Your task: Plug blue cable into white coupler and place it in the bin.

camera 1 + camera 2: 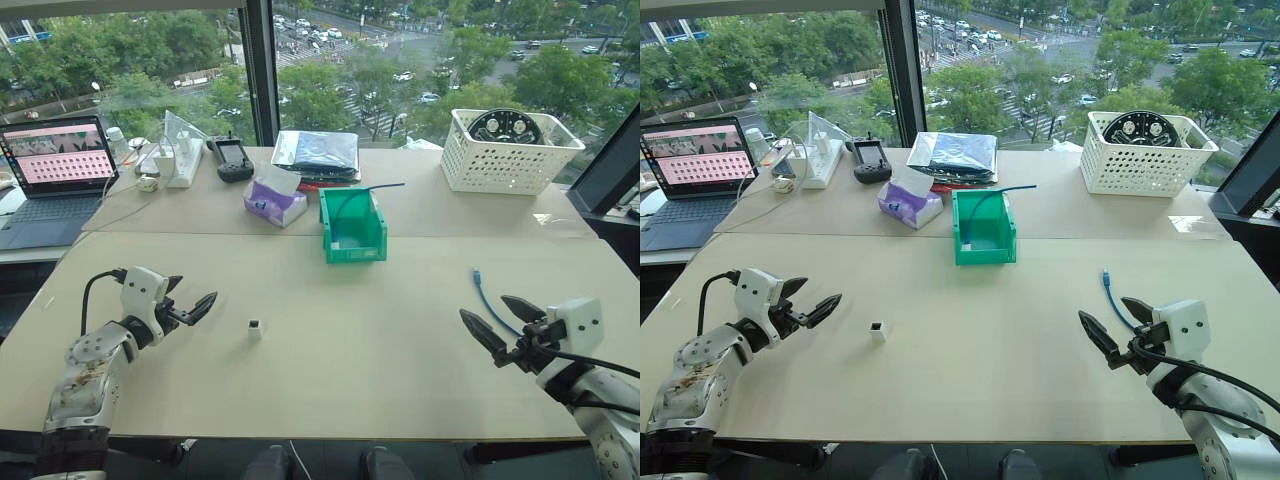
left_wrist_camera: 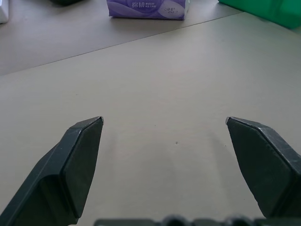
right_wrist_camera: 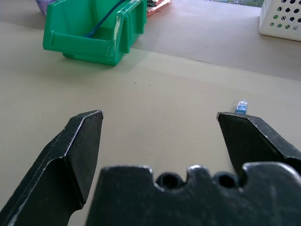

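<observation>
The tiny white coupler (image 1: pixel 254 327) stands on the table, to the right of my left gripper (image 1: pixel 195 295), which hovers open and empty. The light-blue cable (image 1: pixel 485 300) lies near the table's right side, its pale plug (image 3: pixel 241 107) pointing away from me. My right gripper (image 1: pixel 487 310) is open just in front of it, one fingertip (image 3: pixel 244 129) close to the plug but apart from it. The green bin (image 1: pixel 352 225) sits at mid-table further back, lowered lip towards me, with a darker thin cable (image 1: pixel 370 188) hanging out of it.
Left of the bin are a purple tissue pack (image 1: pixel 273 200) and, further back, a plastic bag (image 1: pixel 318 152) and a black handheld device (image 1: pixel 232 158). A white lattice basket (image 1: pixel 510 150) stands back right. A laptop (image 1: pixel 55 165) and a power strip (image 1: pixel 182 160) are back left.
</observation>
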`<state>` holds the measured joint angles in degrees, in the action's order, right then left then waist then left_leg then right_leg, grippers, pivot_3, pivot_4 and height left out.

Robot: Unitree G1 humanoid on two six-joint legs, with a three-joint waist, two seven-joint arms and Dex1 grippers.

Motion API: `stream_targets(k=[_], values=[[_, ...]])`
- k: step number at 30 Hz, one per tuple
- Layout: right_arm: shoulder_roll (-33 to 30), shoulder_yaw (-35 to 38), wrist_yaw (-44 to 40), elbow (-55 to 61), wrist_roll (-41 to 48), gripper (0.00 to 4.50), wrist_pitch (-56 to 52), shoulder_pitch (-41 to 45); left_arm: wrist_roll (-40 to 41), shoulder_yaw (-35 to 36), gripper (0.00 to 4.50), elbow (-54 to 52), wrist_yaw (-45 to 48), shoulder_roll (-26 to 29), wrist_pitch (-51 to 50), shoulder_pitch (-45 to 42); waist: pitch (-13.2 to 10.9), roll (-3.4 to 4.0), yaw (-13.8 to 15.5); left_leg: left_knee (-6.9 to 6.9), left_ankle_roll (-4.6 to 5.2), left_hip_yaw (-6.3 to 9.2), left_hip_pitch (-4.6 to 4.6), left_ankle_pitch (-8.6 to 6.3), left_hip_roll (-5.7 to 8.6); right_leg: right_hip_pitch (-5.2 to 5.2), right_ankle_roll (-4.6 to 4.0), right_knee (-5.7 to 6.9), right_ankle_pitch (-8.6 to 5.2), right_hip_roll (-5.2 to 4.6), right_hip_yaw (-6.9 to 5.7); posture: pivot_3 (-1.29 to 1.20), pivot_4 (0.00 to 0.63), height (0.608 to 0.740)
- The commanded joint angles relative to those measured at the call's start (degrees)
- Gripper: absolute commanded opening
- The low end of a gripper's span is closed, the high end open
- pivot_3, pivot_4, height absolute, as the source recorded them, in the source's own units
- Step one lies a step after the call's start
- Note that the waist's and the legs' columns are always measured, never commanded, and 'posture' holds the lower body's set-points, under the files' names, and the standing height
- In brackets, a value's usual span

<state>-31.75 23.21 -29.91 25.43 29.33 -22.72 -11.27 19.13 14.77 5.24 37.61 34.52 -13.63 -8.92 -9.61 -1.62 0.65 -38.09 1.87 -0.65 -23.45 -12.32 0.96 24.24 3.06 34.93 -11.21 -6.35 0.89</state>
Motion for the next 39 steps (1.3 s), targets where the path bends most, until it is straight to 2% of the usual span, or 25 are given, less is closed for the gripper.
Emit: stream_targets(k=[1, 3, 7, 11, 14, 20, 28, 31, 37, 38, 39], values=[[-1.8, 2.8, -0.5, 2.0, 1.6, 4.48, -0.5, 1.2, 0.9, 0.4, 4.5, -2.1, 3.0, 2.7, -0.1, -2.0, 0.0, -0.01, 0.0, 0.0, 0.0, 0.0, 0.0, 0.0, 0.0, 0.0, 0.0, 0.0, 0.0, 0.0, 0.0, 0.0, 0.15, 0.74], [-5.7, 3.2, 1.0, 1.8, 3.3, 4.48, -7.2, 5.1, 5.9, 0.2, 4.5, -5.7, 9.6, 5.6, -3.2, -5.8, -0.1, -0.08, 0.0, 0.0, 0.0, 0.0, -0.04, 0.0, 0.01, 0.03, 0.0, 0.02, 0.0, 0.0, 0.0, 0.0, 0.15, 0.74], [-10.3, -2.4, 5.5, -1.4, -0.6, 4.48, -14.9, 14.9, 11.5, -2.1, 4.5, -11.2, 15.3, 8.7, -10.4, -12.1, -0.2, -0.26, 0.0, -0.09, -0.01, 0.0, -0.06, 0.06, -0.02, 0.01, -0.36, -0.02, -0.07, 0.0, -0.06, 0.0, 0.15, 0.74], [-10.3, -4.4, 10.4, -8.1, -3.2, 4.48, -20.9, 23.4, 12.8, -5.6, 4.5, -15.8, 18.6, 12.0, -15.6, -14.8, -0.2, -0.24, -0.1, -0.05, 0.0, -0.01, -0.03, 0.05, 0.02, -0.02, -0.12, -0.01, 0.01, 0.04, -0.05, 0.0, 0.15, 0.74], [-10.1, -5.6, 11.9, -14.7, -5.3, 4.48, -22.8, 28.0, 13.6, -7.8, 4.5, -19.8, 20.7, 15.0, -19.3, -15.9, -0.2, -0.25, -0.5, -0.02, 0.02, 0.02, -0.3, 0.01, 0.07, 0.16, -0.34, 0.02, 0.16, 0.11, 0.0, 0.0, 0.15, 0.74], [-7.5, -11.5, 12.6, -31.3, -12.2, 4.48, -17.1, 36.6, 15.5, -8.1, 4.5, -23.7, 18.7, 15.0, -24.7, -18.3, -0.2, -0.27, -1.1, -0.02, 0.06, 0.07, -0.31, -0.02, 0.1, 0.11, -0.3, -0.02, 0.15, 0.11, -0.04, 0.0, 0.15, 0.74], [-5.8, -14.5, 10.1, -49.1, -17.4, 4.48, -8.9, 43.2, 16.7, -7.6, 4.5, -26.1, 16.9, 14.9, -27.7, -19.8, -0.2, -0.26, -1.5, -0.03, 0.06, 0.07, -0.3, -0.01, 0.12, 0.1, -0.3, 0.01, 0.16, 0.12, -0.03, 0.0, 0.15, 0.74], [-5.2, -14.4, 9.5, -52.5, -18.2, 3.76, -6.4, 44.3, 16.9, -7.6, 4.5, -26.5, 16.7, 15.1, -28.1, -20.0, -0.2, -0.26, -1.6, -0.03, 0.06, 0.08, -0.25, -0.01, 0.11, 0.08, -0.3, 0.02, 0.16, 0.13, -0.03, 0.0, 0.15, 0.74], [-5.0, -15.6, 5.7, -53.7, -18.9, 1.7, -4.4, 44.5, 16.3, -8.6, 4.5, -25.6, 16.9, 15.0, -27.7, -20.9, -0.2, -0.26, -1.7, -0.03, 0.05, 0.08, -0.23, -0.01, 0.11, 0.06, -0.3, 0.03, 0.16, 0.14, -0.01, 0.0, 0.15, 0.74], [-4.9, -15.8, 4.9, -54.2, -19.0, 1.48, -4.0, 44.7, 15.9, -9.2, 4.5, -25.1, 17.2, 14.8, -27.3, -21.2, -0.2, -0.26, -1.7, -0.03, 0.05, 0.08, -0.22, -0.01, 0.11, 0.06, -0.3, 0.04, 0.16, 0.14, -0.01, 0.0, 0.15, 0.74], [-4.9, -16.2, 4.3, -54.4, -19.3, 1.03, -3.3, 44.8, 15.6, -9.7, 4.5, -24.5, 17.5, 14.5, -26.8, -21.5, -0.2, -0.26, -1.7, -0.03, 0.05, 0.09, -0.22, -0.01, 0.11, 0.05, -0.3, 0.04, 0.16, 0.15, -0.01, 0.0, 0.15, 0.74]])
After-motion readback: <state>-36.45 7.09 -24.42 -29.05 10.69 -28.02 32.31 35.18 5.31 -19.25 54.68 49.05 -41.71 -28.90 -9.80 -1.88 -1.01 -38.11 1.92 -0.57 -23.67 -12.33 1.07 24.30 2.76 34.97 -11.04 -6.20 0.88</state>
